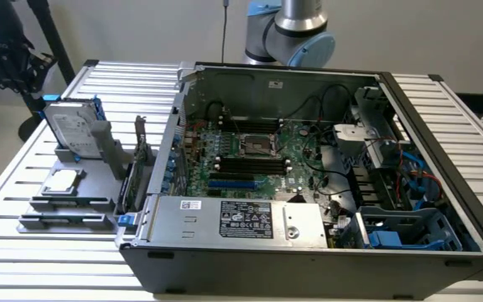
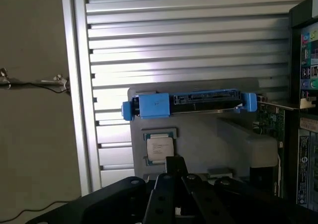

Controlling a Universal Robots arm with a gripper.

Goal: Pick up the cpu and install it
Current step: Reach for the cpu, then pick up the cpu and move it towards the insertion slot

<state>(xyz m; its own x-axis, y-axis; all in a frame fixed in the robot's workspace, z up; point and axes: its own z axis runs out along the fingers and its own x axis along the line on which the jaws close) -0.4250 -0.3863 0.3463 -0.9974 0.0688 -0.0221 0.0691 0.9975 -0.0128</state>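
Observation:
The cpu (image 1: 63, 180) (image 2: 160, 148) is a small silvery square chip lying flat in a grey holder (image 1: 67, 207) on the slatted table, at the exterior view's left of the open computer case (image 1: 309, 251). In the wrist view my gripper (image 2: 175, 160) hangs above the holder with its black fingers drawn together, shut on nothing, its tip just beside the cpu and well apart from it in height. The bare processor socket (image 1: 256, 146) sits in the middle of the green motherboard (image 1: 250, 163) inside the case.
A silver hard drive in a blue frame (image 1: 72, 129) (image 2: 191, 104) stands upright at the holder's far end. A green expansion card stands between holder and case. Cables and a drive cage (image 1: 401, 233) crowd the case's right side. The arm's base (image 1: 292, 31) rises behind the case.

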